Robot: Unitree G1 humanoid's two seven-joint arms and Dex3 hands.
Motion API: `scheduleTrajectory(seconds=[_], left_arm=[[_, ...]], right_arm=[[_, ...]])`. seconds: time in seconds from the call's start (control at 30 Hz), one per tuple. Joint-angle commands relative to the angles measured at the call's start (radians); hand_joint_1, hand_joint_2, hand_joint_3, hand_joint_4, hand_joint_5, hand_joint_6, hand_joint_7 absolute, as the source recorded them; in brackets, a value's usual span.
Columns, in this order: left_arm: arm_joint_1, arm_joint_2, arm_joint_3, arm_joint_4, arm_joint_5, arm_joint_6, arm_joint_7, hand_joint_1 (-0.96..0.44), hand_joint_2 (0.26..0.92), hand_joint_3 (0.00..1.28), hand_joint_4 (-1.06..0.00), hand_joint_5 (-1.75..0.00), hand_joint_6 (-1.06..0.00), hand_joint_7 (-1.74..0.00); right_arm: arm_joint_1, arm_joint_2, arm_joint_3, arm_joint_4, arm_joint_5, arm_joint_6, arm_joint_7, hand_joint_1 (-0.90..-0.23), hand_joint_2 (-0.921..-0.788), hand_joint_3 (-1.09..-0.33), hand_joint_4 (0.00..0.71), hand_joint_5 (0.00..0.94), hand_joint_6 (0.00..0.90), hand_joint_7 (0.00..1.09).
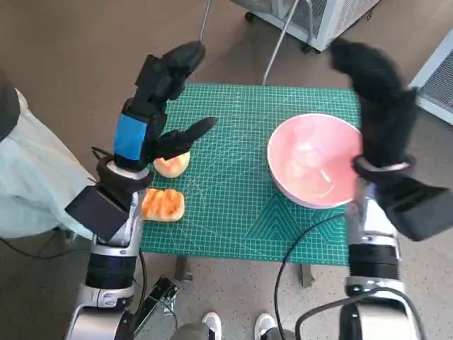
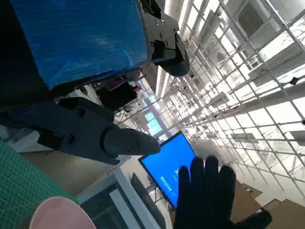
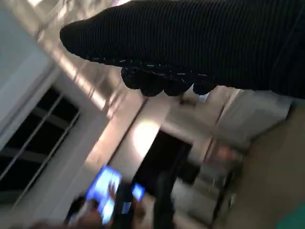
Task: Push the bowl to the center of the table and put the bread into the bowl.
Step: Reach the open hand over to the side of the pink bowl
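Pink bowl (image 1: 315,160) sits near the right edge of the green surface (image 1: 233,212); 2 breads (image 1: 163,204) lie at the left. Both the left hand (image 1: 159,99) and the right hand (image 1: 375,85) are raised, spread, holding nothing. A hard sideways push could tip the bowl or send it too far.

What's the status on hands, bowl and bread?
Left hand and right hand raised, holding nothing. Pink round bowl at table's right side. Two orange bread pieces untouched, left.

head view steeply down, wrist views upward
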Motion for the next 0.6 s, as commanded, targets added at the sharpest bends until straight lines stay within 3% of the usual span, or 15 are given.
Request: scheduleTrajectory(seconds=[0.03, 0.1, 0.3, 0.6], left_arm=[[0.012, 0.000, 0.009, 0.001, -0.015, -0.006, 0.003, -0.34, 0.921, 0.20, -0.33, -0.06, -0.11, -0.69], [0.016, -0.004, 0.009, 0.000, -0.016, -0.008, 0.004, -0.33, 0.921, 0.20, -0.33, -0.06, -0.11, -0.69], [0.023, -0.008, 0.009, 0.003, -0.012, -0.017, 0.011, -0.33, 0.921, 0.20, -0.32, -0.05, -0.11, -0.68], [0.024, -0.011, 0.007, 0.008, -0.005, -0.025, 0.018, -0.33, 0.921, 0.20, -0.32, -0.04, -0.11, -0.68]], right_arm=[[0.047, -0.054, -0.039, 0.070, -0.047, -0.016, -0.069, -0.631, -0.921, -0.834, 0.222, 0.001, -0.001, 0.68], [0.054, -0.074, -0.054, 0.104, -0.053, -0.021, -0.089, -0.629, -0.921, -0.851, 0.216, 0.001, -0.001, 0.66], [0.067, -0.113, -0.098, 0.236, -0.029, -0.027, -0.117, -0.615, -0.921, -0.878, 0.200, 0.000, -0.001, 0.61], [0.068, -0.106, -0.143, 0.436, 0.014, -0.018, -0.094, -0.577, -0.921, -0.917, 0.137, 0.000, -0.001, 0.52]])
